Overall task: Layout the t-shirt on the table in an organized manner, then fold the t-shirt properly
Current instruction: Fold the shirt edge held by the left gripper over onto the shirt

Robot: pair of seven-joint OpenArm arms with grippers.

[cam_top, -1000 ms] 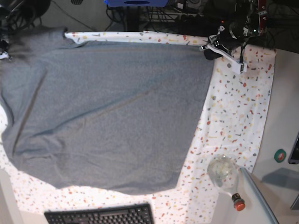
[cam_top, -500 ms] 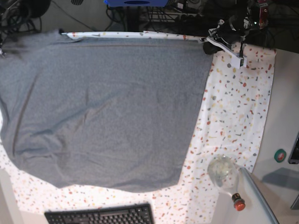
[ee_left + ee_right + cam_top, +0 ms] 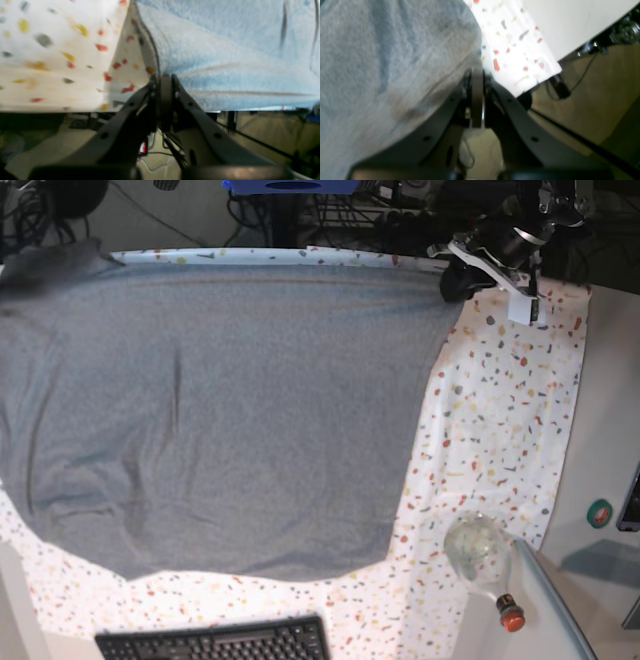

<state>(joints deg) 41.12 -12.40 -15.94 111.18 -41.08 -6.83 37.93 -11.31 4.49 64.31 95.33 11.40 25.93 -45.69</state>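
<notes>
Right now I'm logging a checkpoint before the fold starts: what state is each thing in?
t-shirt: spread flat over the table, a few creases, far edge pulled taut between both hands.
table: speckled cloth, mostly covered by the shirt.
left hand: shut on the shirt's corner.
right hand: shut on the shirt's edge.
bottle: lying on its side, red cap on.
keyboard: at the near edge, partly out of view.

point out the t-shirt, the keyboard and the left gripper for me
t-shirt point(image 3: 220, 410), base view, middle of the spread grey fabric
keyboard point(image 3: 215, 643), base view, centre of the black keys at the bottom edge
left gripper point(image 3: 165, 82), left wrist view, fingertips pinched on the t-shirt's edge
</notes>
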